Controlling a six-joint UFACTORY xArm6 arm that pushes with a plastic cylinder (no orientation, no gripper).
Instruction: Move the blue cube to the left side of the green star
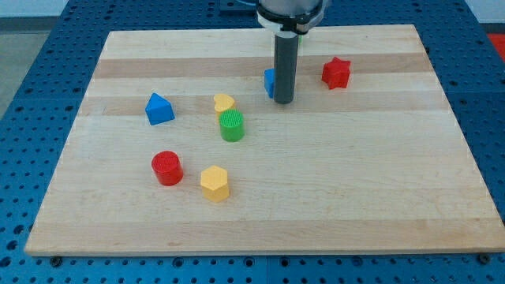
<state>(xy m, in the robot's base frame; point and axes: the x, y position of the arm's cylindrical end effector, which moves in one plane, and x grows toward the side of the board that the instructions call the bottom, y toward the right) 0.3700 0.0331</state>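
The blue cube (269, 82) sits on the wooden board at the view's upper middle, mostly hidden behind my rod. My tip (284, 102) rests on the board just right of the cube and slightly below it, touching or almost touching it. A small sliver of green (303, 36) shows beside the rod's upper part near the board's top edge. It may be the green star, but its shape is hidden by the arm.
A red star (336, 72) lies right of the rod. A yellow heart (224, 102) and a green cylinder (232, 125) lie to the left below the cube. A blue block (159, 109), a red cylinder (167, 168) and a yellow hexagon (215, 183) lie further left.
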